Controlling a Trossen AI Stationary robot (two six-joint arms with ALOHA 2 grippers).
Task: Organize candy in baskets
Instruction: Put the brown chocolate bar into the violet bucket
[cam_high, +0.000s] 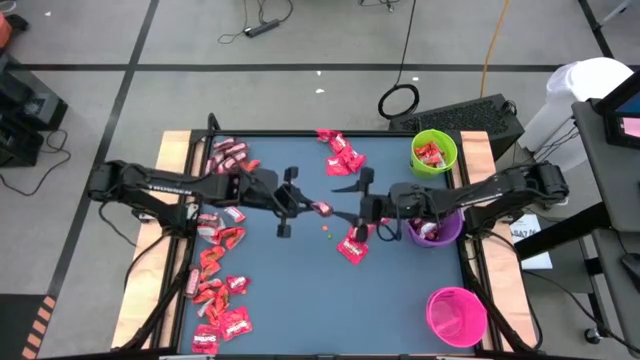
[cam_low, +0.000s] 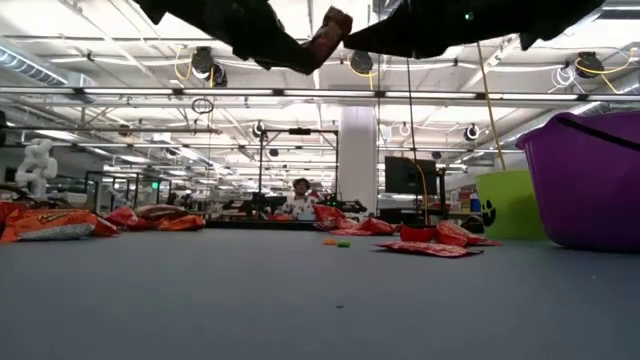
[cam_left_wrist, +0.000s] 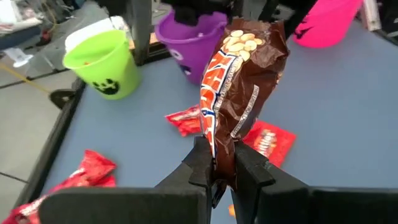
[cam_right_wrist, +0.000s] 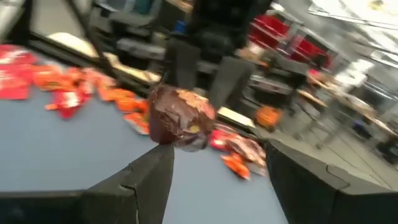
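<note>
A dark maroon candy is held upright between the narrow fingers of the left claw, lifted clear of the tabletop. The right claw is spread wide just in front of that packet, one finger on either side of its free end, not closed on it. The purple basket sits just behind the right claw, with the lime green basket and the pink basket off to either side of it. More red candy is scattered behind the left claw.
</note>
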